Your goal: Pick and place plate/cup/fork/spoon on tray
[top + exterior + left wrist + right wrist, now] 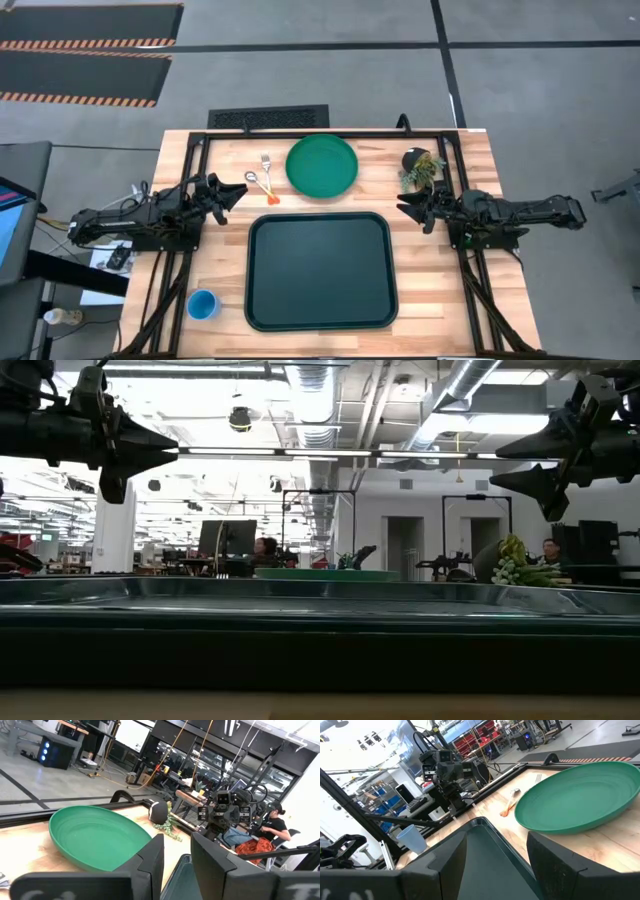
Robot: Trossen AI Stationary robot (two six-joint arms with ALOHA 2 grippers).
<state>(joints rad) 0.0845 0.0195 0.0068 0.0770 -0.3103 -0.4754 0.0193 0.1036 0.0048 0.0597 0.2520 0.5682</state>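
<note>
The dark tray (318, 270) lies in the table's middle, empty. The green plate (322, 165) lies on the table beyond the tray's far edge. The fork (268, 168) and the spoon (260, 184) lie side by side left of the plate. The blue cup (202, 304) stands upright near the table's near left corner. My left gripper (240, 190) is open, above the table left of the tray, near the spoon. My right gripper (408, 208) is open, above the table right of the tray. Both hold nothing.
A small dark pot with a green plant (420, 166) stands at the far right, close to my right gripper. A black frame (330, 132) runs along the table's far edge and sides. People sit in the room beyond the table.
</note>
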